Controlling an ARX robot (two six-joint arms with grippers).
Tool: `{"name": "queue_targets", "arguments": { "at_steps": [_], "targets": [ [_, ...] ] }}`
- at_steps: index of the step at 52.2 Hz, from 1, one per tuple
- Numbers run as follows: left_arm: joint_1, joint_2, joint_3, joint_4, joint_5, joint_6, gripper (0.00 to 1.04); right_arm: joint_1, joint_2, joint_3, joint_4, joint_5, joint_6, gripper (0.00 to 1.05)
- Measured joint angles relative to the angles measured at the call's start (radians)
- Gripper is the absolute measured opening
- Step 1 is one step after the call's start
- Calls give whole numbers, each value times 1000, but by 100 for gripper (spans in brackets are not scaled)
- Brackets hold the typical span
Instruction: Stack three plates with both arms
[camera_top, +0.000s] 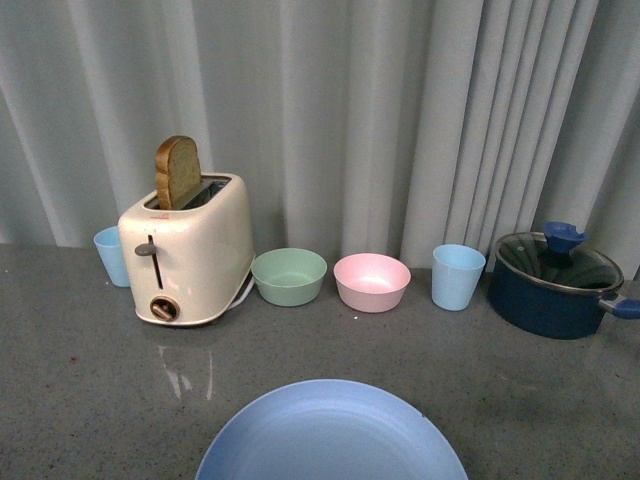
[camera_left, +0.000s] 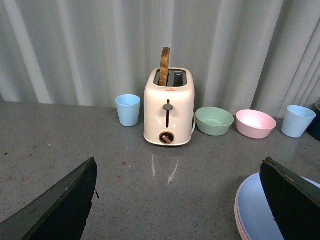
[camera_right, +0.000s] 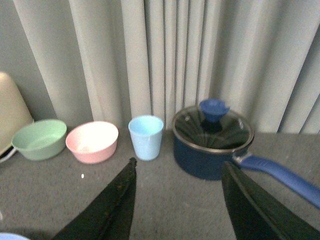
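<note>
In the front view, a light blue plate (camera_top: 331, 432) lies at the near edge of the grey counter (camera_top: 80, 380); neither arm shows, and whether other plates sit beneath it cannot be told here.

The left wrist view shows the left gripper (camera_left: 180, 200) with its fingers (camera_left: 65, 202) spread wide and empty. Beside one finger, the blue plate rests on a pink rim (camera_left: 238, 220), so at least two plates look stacked; a beige one is not visible.

The right wrist view shows the right gripper (camera_right: 177, 200) parted, holding nothing, above bare counter. The stack seems largely done.
</note>
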Motion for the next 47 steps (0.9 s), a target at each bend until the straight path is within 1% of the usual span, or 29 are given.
{"name": "queue_targets", "arguments": {
  "at_steps": [2, 4, 6, 15, 25, 47],
  "targets": [
    [0, 0, 0, 0, 0, 0, 98, -11, -46, -13, -57, -19, -2, 17],
    [0, 0, 0, 0, 0, 0, 98, -35, -115, -32, -110, -66, -4, 8],
    [0, 0, 0, 0, -1, 0, 98, -50, -177, -50, -135, -68, -7, 3],
    [0, 0, 0, 0, 0, 0, 98, -63, -351, -122, -235, -67, -7, 3],
    [0, 0, 0, 0, 0, 0, 98, -63, -557, -173, -385, -68, -7, 3],
    [0, 0, 0, 0, 0, 0, 98, -63, -855, -206, -640, -69, -7, 3]
  ]
}}
